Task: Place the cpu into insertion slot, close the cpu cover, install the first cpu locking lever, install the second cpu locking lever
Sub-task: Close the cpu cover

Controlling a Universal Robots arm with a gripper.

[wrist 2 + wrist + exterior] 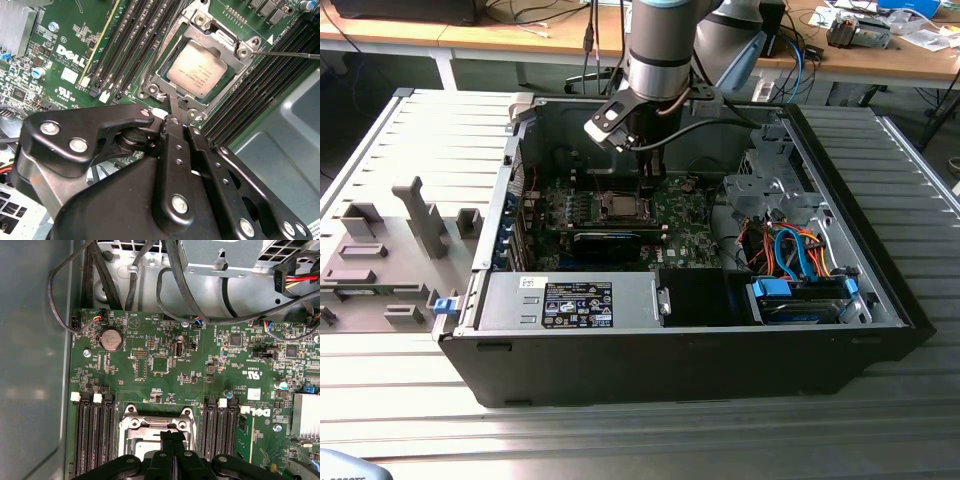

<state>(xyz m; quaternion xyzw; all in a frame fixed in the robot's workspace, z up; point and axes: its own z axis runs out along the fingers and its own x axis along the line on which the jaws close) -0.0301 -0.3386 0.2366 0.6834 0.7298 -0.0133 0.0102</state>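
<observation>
The gripper [173, 109], clenched with nothing visible between its fingers, hangs just beside the insertion slot [150, 91], mid-frame in the second wrist view. The cpu [197, 70] lies seated there, framed by the cpu cover [222, 37]. It is likely light, thin and fragile, best held by its edges.

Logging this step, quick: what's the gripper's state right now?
Gripper: closed, fingertips together at the edge of the cpu cover, nothing visibly held between them.
</observation>
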